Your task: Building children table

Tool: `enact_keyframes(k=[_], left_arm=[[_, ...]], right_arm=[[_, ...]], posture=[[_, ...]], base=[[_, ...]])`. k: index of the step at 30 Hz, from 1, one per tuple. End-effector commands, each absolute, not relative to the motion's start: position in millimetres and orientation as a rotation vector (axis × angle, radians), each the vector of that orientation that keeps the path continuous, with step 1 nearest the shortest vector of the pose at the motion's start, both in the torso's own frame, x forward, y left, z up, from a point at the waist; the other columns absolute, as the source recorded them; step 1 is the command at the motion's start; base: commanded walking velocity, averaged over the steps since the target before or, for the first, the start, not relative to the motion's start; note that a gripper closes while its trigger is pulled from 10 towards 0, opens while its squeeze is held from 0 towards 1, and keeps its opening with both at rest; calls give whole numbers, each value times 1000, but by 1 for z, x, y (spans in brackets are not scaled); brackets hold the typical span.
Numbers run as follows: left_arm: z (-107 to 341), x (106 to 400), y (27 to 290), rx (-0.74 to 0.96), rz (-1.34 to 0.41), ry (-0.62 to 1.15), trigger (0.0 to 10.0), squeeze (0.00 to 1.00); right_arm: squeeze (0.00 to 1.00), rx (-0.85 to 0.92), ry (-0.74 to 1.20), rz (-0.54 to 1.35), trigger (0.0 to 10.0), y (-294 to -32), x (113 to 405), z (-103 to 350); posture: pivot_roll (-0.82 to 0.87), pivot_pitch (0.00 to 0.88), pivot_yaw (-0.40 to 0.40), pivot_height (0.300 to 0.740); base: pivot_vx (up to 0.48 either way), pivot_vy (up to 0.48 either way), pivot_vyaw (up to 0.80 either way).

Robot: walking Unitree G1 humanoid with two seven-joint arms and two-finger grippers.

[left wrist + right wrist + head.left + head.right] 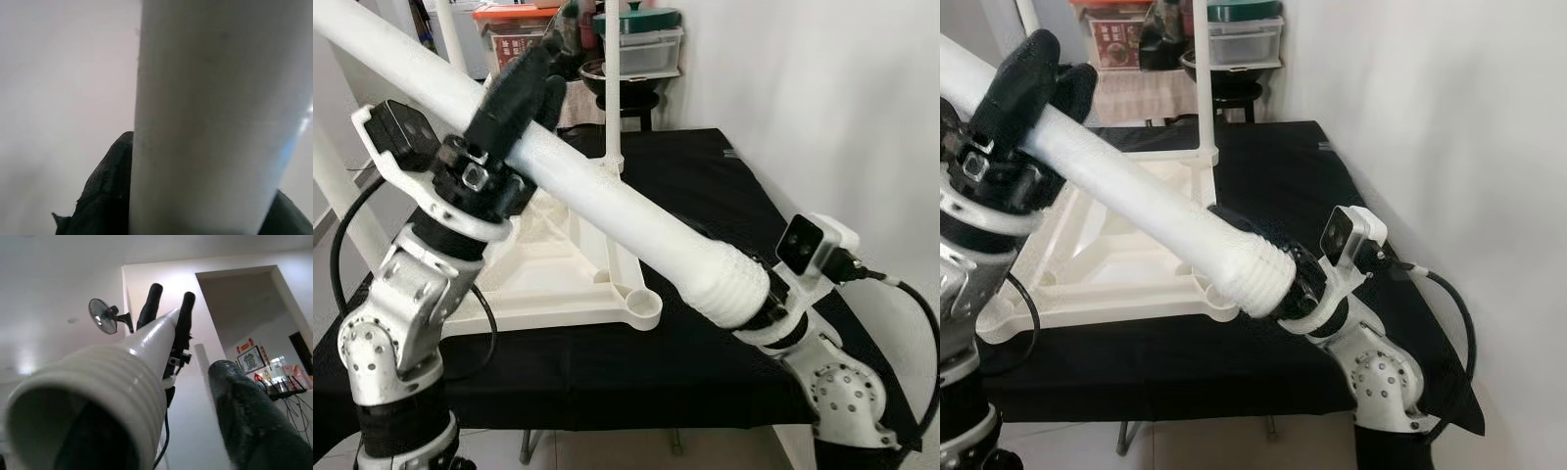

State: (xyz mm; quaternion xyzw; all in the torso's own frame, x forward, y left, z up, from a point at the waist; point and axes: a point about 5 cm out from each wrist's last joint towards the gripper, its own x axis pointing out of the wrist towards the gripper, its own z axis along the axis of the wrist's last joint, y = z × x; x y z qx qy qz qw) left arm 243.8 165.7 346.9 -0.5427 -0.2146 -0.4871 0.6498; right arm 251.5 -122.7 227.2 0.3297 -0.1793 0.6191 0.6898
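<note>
A long white table leg (607, 201) with a ribbed screw end (734, 284) slants across the scene, between both arms. My left gripper (543, 73) is shut around its upper part, black fingers (168, 308) clasping the tube. My right gripper (1244, 245) is open at the ribbed end, one finger (249, 421) lying alongside the tube. Below, the white tabletop (558, 284) rests upside down on the black-covered table (705, 176), with one leg (613, 98) standing upright at its far corner and an open socket (641, 304) at the near corner.
A white wall (842, 98) runs close along the right side. Behind the table stand shelves with plastic bins (641, 44) and a red box (514, 20). More white legs (337, 196) slant at the left edge.
</note>
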Motion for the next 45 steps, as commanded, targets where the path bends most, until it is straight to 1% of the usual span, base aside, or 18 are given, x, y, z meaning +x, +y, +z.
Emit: enact_keyframes(k=[1, 5, 10, 17, 18, 21, 22, 23, 24, 27, 31, 38, 39, 40, 41, 42, 43, 45], left_arm=[[366, 239, 187, -1285, -1101, -647, 0, 0], [379, 236, 197, -1239, -1108, -685, 0, 0], [402, 232, 207, -1098, -1141, -724, 0, 0], [415, 237, 201, -856, -1119, -678, 0, 0], [415, 237, 201, -856, -1119, -678, 0, 0], [397, 251, 177, -481, -1058, -527, 0, 0], [397, 251, 177, -481, -1058, -527, 0, 0], [389, 255, 170, -379, -1053, -478, 0, 0], [389, 255, 170, -379, -1053, -478, 0, 0], [363, 259, 149, -174, -1093, -355, 0, 0], [335, 253, 133, -62, -1175, -260, 0, 0], [321, 251, 130, -6, -1210, -227, 0, 0], [314, 251, 128, 33, -1219, -217, 0, 0], [314, 251, 128, 33, -1219, -217, 0, 0], [310, 252, 127, 66, -1213, -211, 0, 0], [310, 252, 127, 66, -1213, -211, 0, 0], [307, 253, 127, 101, -1203, -206, 0, 0], [306, 253, 127, 116, -1201, -205, 0, 0]], right_arm=[[1000, 763, -305, 1332, 10000, -122, 253, 210], [1000, 777, -296, 1301, 10000, -122, 253, 205], [1000, 764, -271, 1236, 10000, -123, 253, 196], [1000, 603, -213, 1168, 10000, -125, 254, 188], [1000, 603, -213, 1168, 10000, -125, 254, 188], [1000, 230, -81, 1009, 10000, -131, 272, 177], [1000, 230, -81, 1009, 10000, -131, 272, 177], [1000, 127, -47, 966, 10000, -134, 278, 175], [1000, 127, -47, 966, 10000, -134, 278, 175], [1000, -11, -43, 890, 10000, -149, 291, 186], [1000, 10, -143, 953, 10000, -155, 291, 214], [1000, 13, -200, 1074, 10000, -151, 283, 225], [1000, -7, -192, 1189, 10000, -147, 275, 227], [1000, -7, -192, 1189, 10000, -147, 275, 227], [1000, -32, -155, 1309, 10000, -143, 264, 225], [1000, -32, -155, 1309, 10000, -143, 264, 225], [1000, -75, -115, 1404, 10000, -137, 254, 222], [1000, -91, -106, 1425, 10000, -135, 252, 222]], posture=[[-44, 0, -11, 740], [-37, 0, -10, 740], [-38, 0, -1, 740], [-40, 0, 2, 740], [-40, 0, 2, 740], [-46, 0, 6, 740], [-46, 0, 6, 740], [-46, 0, 6, 740], [-46, 0, 6, 740], [-49, 0, 10, 740], [-54, 0, 15, 740], [-44, 0, 18, 740], [-42, 0, 19, 740], [-42, 0, 19, 740], [-36, 0, 19, 740], [-36, 0, 19, 740], [-34, 0, 19, 740], [-34, 0, 19, 740]], base=[[0, 0, 0], [0, 0, 0], [0, 0, 0], [0, 0, 0], [0, 0, 0], [0, 0, 0], [0, 0, 0], [0, 0, 0], [0, 0, 0], [0, 0, 0], [0, 0, 0], [0, 0, 0], [0, 0, 0], [0, 0, 0], [0, 0, 0], [0, 0, 0], [0, 0, 0], [0, 0, 0]])
